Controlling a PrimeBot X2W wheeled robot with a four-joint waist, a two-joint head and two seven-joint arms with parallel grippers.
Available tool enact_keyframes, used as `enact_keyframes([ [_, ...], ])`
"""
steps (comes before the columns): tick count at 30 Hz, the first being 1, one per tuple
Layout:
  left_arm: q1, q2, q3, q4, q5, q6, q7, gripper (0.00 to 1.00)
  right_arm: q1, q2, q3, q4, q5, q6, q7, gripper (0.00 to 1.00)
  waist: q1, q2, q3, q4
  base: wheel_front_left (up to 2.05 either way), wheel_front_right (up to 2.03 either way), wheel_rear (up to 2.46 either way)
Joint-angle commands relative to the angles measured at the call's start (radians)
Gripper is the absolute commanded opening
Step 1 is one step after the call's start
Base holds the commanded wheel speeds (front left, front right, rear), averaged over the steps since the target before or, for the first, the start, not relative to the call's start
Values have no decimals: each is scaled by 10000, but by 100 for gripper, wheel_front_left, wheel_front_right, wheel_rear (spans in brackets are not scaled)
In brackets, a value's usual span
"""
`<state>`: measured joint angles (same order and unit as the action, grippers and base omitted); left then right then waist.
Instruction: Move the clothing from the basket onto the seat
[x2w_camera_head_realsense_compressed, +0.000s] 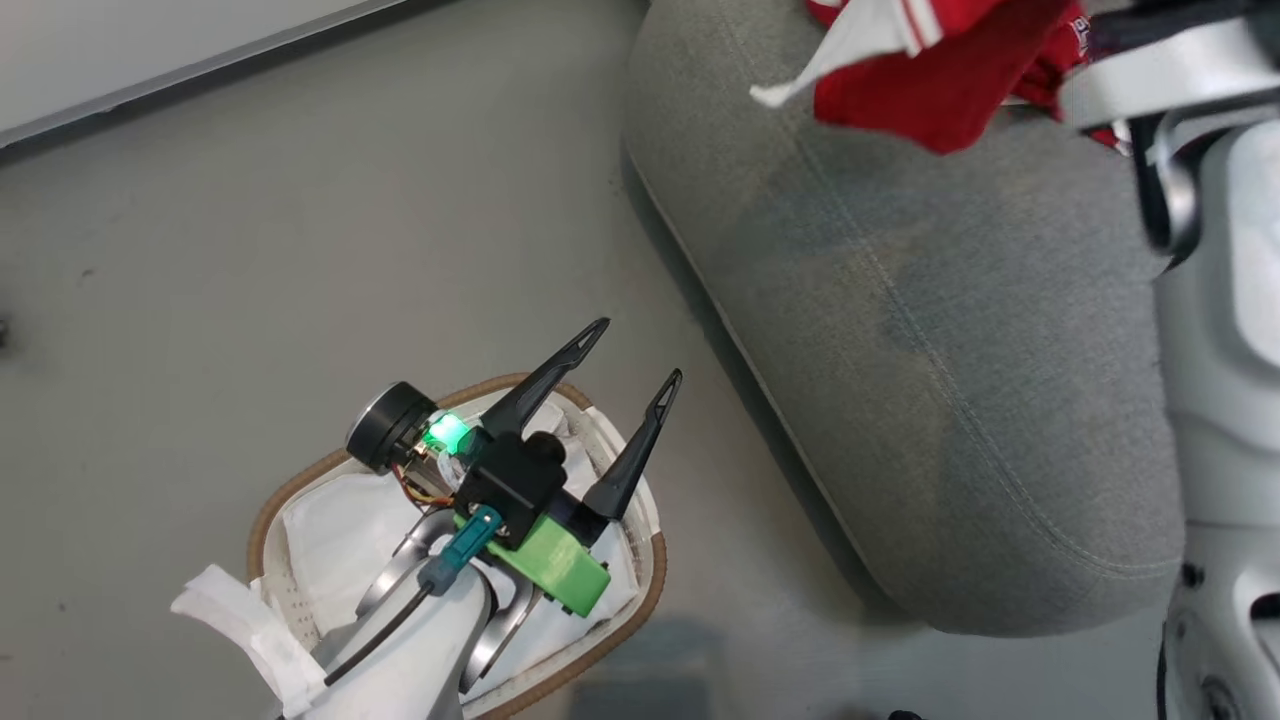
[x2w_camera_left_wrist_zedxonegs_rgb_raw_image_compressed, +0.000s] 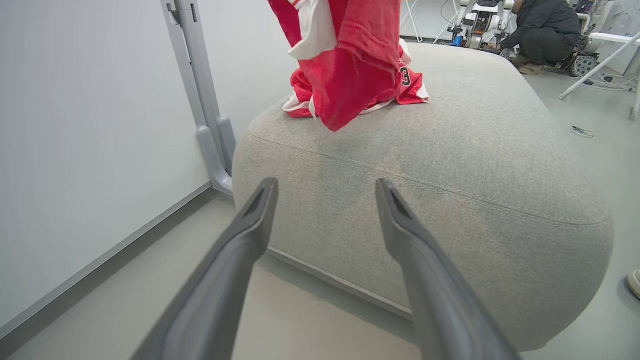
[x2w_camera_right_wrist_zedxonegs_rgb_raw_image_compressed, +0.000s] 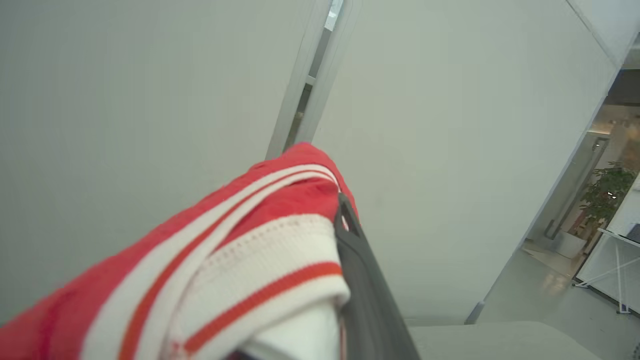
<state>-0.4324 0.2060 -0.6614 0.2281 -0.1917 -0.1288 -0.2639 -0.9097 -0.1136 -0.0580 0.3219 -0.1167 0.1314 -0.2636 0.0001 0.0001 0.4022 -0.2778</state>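
While my left gripper (x2w_camera_head_realsense_compressed: 640, 348) hangs with jaws spread wide and nothing between them, the basket (x2w_camera_head_realsense_compressed: 262, 525) sits under it at seven o'clock in the head view, white clothing (x2w_camera_head_realsense_compressed: 340, 520) inside. The grey seat (x2w_camera_head_realsense_compressed: 950, 350) lies at three o'clock. At one o'clock my right gripper (x2w_camera_right_wrist_zedxonegs_rgb_raw_image_compressed: 327, 205) is clamped on red-and-white clothing (x2w_camera_left_wrist_zedxonegs_rgb_raw_image_compressed: 350, 65) dangling over the seat; another red garment (x2w_camera_left_wrist_zedxonegs_rgb_raw_image_compressed: 407, 85) lies on the cushion beyond.

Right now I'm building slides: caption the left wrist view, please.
Open left pincer faces the grey seat, where one red garment hangs above a second garment lying on it.
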Motion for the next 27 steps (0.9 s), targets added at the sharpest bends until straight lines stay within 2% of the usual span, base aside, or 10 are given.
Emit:
enact_keyframes([
  [1,-213,-49,-29,-30,13,-26,-6,100,-404,-253,-257,148,-134,-14,-15,0,-1,-1,550,828,0,0,0],
  [7,-435,-216,-104,-186,102,-27,-6,100,-1966,-1768,-1476,1350,-770,-14,-15,0,-1,-1,1006,1744,0,0,0],
  [14,-523,-474,116,-600,249,-24,-6,100,-2448,-3170,-2308,3360,-1565,-16,46,0,-1,-1,1712,2312,0,0,0],
  [20,-565,-555,228,-785,513,0,-6,100,-1805,-3705,-2749,4763,-1782,-16,64,0,-1,-1,2189,2263,0,0,0],
  [27,-457,-412,349,-686,542,0,-6,100,-1268,-3528,-2668,5902,-1535,-15,-3,0,-1,-1,2177,1821,0,0,0],
])
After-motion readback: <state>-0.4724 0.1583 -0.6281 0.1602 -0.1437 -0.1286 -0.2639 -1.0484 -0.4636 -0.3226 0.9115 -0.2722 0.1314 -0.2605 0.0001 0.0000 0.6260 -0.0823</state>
